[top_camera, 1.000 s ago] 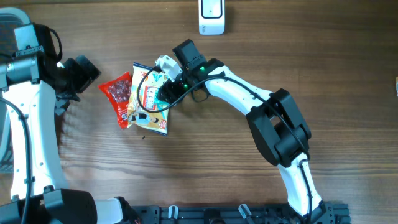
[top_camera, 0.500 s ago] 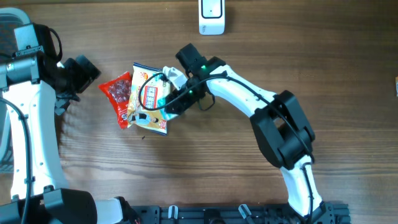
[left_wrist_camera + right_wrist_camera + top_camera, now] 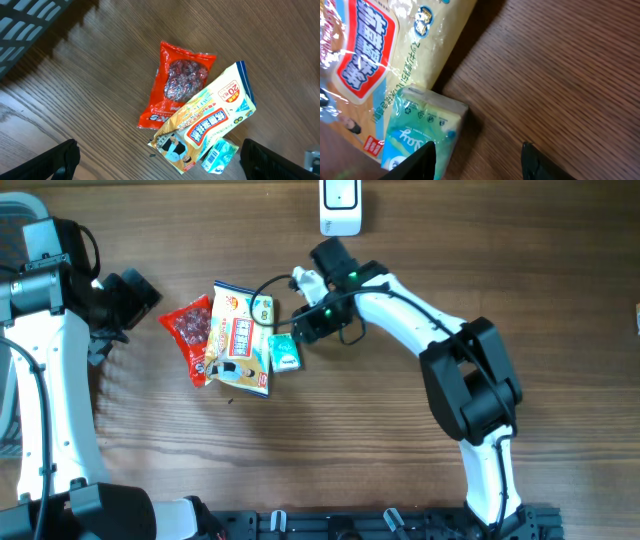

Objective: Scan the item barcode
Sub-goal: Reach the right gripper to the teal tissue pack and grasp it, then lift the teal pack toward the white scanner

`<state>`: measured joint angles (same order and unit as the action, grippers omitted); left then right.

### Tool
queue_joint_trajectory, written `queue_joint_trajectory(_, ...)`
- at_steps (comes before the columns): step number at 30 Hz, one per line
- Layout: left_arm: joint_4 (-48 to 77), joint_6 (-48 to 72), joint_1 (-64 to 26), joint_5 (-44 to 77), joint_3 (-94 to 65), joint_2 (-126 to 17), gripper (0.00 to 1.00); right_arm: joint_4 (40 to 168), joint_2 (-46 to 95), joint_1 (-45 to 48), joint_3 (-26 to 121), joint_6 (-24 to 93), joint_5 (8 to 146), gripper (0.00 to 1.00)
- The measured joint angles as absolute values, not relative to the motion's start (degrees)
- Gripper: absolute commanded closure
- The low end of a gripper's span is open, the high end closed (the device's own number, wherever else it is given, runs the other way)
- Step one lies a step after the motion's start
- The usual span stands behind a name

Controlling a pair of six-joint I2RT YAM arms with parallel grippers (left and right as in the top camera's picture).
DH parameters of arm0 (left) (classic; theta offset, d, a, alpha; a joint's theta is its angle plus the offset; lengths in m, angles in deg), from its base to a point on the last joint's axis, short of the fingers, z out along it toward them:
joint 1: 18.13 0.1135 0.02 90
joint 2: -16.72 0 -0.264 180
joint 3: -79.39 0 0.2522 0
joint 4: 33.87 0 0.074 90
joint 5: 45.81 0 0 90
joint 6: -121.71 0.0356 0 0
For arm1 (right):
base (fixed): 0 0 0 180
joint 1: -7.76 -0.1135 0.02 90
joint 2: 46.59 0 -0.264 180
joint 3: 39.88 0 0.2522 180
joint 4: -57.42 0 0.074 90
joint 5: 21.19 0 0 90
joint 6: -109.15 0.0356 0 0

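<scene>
- Lower left of the overhead view: the left arm stands apart from the work. The left gripper (image 3: 167, 167) is fully released, fingers spread to both lower corners of its wrist view, holding nothing.
- Left of centre: three packs lie on the table (image 3: 450, 240). The red bag (image 3: 190, 335) is leftmost. The yellow snack bag (image 3: 238, 340) overlaps its right edge. The teal pack (image 3: 283, 352) lies flat against the snack bag's lower right edge.
- Centre: the right gripper (image 3: 476, 152) hangs just beside the teal pack, toward the upper right of it. Its jaws stand apart with bare wood between them, so it grasps nothing. In the wrist view, one fingertip (image 3: 422, 157) is close to the pack's edge. Contact cannot be confirmed.
- Top centre: a white device (image 3: 340, 208), judged to be the scanner, stands well apart from all three packs.
- Progress: no pack is lifted and none faces the scanner. Judged status: early. The grasp, the carry, the barcode presentation and the scan all remain. The teal pack is the likely item, being nearest the working claw.
- Change from one second ago: the right gripper then sat over the snack bag. It now sits further to the right, off the bag.
- Change: the teal pack was largely covered by the gripper. It now lies exposed and slightly further right. The red bag, the snack bag and the left arm are unchanged.
</scene>
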<state>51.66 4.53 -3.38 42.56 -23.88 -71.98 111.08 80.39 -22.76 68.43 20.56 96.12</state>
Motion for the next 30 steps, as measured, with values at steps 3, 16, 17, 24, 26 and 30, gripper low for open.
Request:
queue_joint_trajectory(3,51.68,4.53,-3.38,42.56,-23.88,-71.98,0.00,109.57,80.39,-21.93,66.59,22.57,98.46,0.45)
queue_joint_trajectory(16,51.68,4.53,-3.38,42.56,-23.88,-71.98,0.00,101.11,80.50,-24.95,61.00,32.56,103.72,0.60)
queue_joint_trajectory(17,51.66,4.53,-3.38,42.56,-23.88,-71.98,0.00,100.78,80.50,-24.95,60.56,33.24,104.05,0.64)
queue_joint_trajectory(24,51.68,4.53,-3.38,42.56,-23.88,-71.98,0.00,100.24,80.50,-24.95,59.40,37.04,105.32,0.96)
queue_joint_trajectory(26,51.66,4.53,-3.38,42.56,-23.88,-71.98,0.00,100.24,80.50,-24.86,59.40,37.32,105.54,0.96)
queue_joint_trajectory(30,51.66,4.53,-3.38,42.56,-23.88,-71.98,0.00,103.73,80.50,-24.22,60.04,38.26,106.35,0.96)
